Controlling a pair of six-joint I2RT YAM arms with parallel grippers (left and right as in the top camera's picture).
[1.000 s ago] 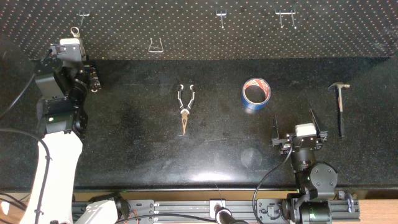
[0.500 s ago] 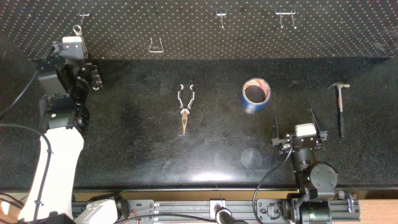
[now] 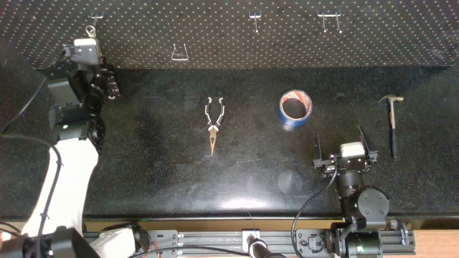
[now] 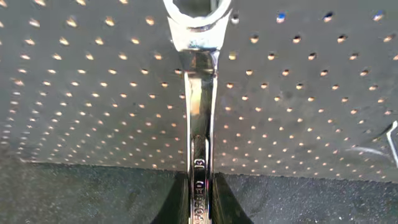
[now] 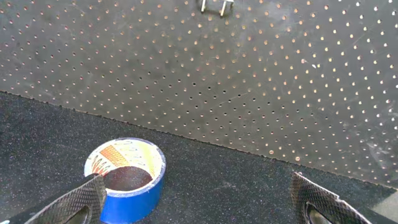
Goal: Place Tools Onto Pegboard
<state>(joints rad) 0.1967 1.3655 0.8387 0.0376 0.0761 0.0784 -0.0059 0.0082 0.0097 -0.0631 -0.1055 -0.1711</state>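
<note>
Fingers [image 4: 177,208] of the left gripper [image 4: 200,202] clamp the wrench [image 4: 199,124], ring end ahead at the pegboard [image 4: 311,93], likely for hooking; right gripper [image 5: 199,199] stands spread.

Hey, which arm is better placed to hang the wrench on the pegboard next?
Left. The left pincer is shut on the wrench, with its ring end held up in front of the pegboard, close to a hook. The right pincer is open and holds nothing, facing the tape roll.

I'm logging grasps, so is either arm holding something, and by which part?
The left end effector grips the wrench by its shank, ring end free. The right end effector holds nothing.
</note>
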